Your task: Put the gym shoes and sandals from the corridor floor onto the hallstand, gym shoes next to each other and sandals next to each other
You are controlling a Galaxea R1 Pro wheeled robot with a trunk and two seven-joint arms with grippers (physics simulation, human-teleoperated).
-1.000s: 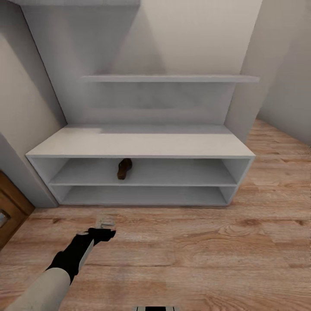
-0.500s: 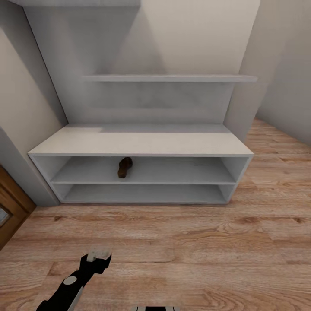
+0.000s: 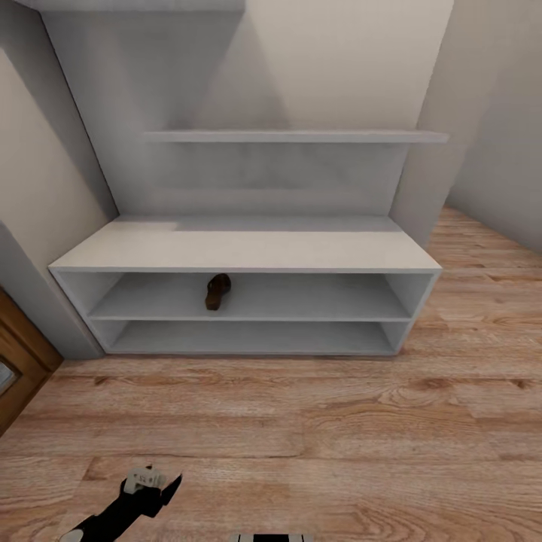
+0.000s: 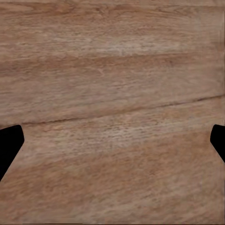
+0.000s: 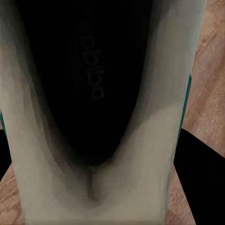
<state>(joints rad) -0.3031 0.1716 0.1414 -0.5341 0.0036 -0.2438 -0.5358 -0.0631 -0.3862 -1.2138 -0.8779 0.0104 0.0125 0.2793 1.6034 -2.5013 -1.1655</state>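
The hallstand (image 3: 248,252) stood against the wall, a pale grey-white bench with 2 low open shelves and a wall shelf (image 3: 293,136) above it. On the upper of the 2 low shelves lay 1 brown sandal (image 3: 217,292), left of the middle, lengthwise from front to back. The corridor floor (image 3: 339,429) of light brown planks spread in front of the unit.

The left gripper (image 3: 154,482) hung low over the floor near the lower left of the head view, well apart from the hallstand. In the left wrist view its dark fingertips (image 4: 9,145) sat far apart at either edge with only wood planks (image 4: 112,112) between them — spread wide and holding nothing.

In the right wrist view a gym shoe (image 5: 154,154) sat right up against the camera: cream-white upper, dark inner lining with faint lettering, a green stripe at its edge. Black gripper parts showed beside it, and the right gripper seemed clamped on the shoe — the fingertips themselves were hidden.
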